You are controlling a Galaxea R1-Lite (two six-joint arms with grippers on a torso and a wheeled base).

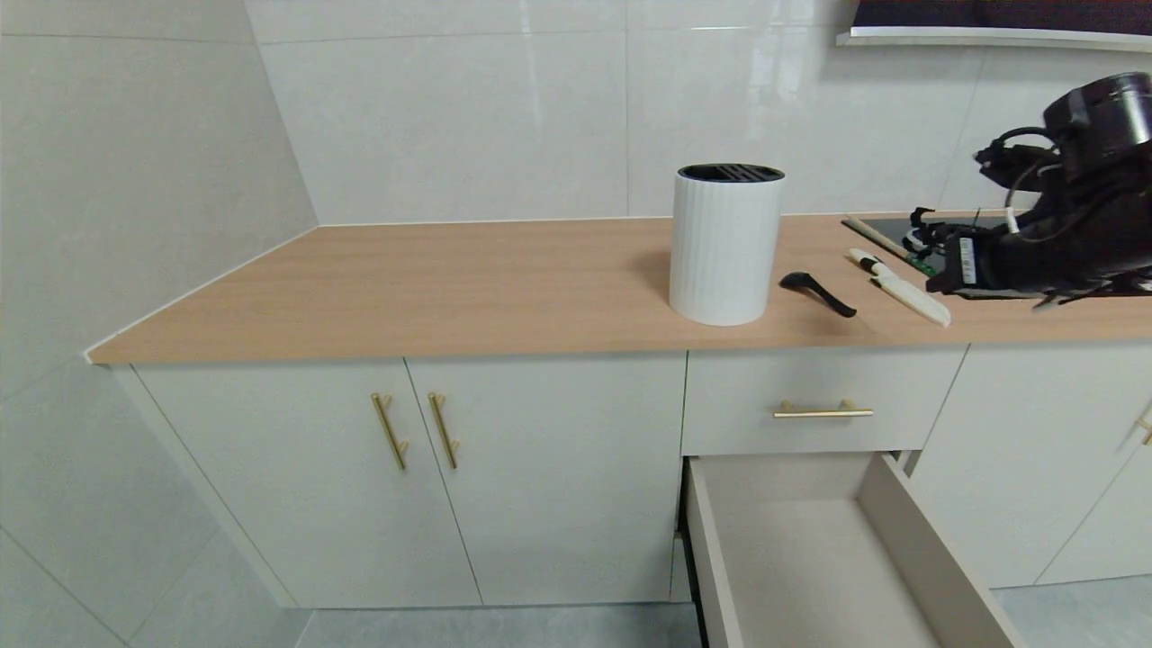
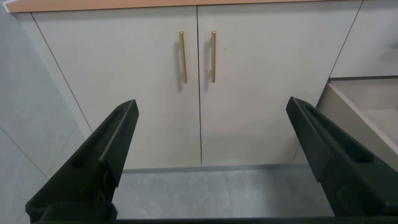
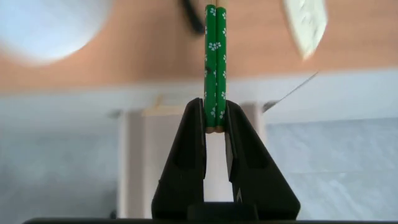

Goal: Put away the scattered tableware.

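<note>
A pair of green flower-patterned chopsticks point(image 3: 215, 62) is clamped in my right gripper point(image 3: 215, 115), which is shut on their green ends. That gripper point(image 1: 940, 261) hovers over the right part of the wooden counter point(image 1: 450, 279), the chopsticks' point(image 1: 877, 238) wooden tips pointing toward the back wall. A white knife point(image 1: 900, 288) and a black spoon point(image 1: 815, 292) lie on the counter just left of it. Further left stands a white ribbed holder point(image 1: 725, 245) with a black slotted top. My left gripper point(image 2: 211, 112) is open and empty, low in front of the cabinet doors point(image 2: 197, 56).
A lower drawer point(image 1: 886, 531) stands pulled out under the counter, with nothing in it, below a shut drawer with a gold handle point(image 1: 823, 412). A black hob point(image 1: 900, 223) sits at the counter's back right. Tiled walls close the back and left.
</note>
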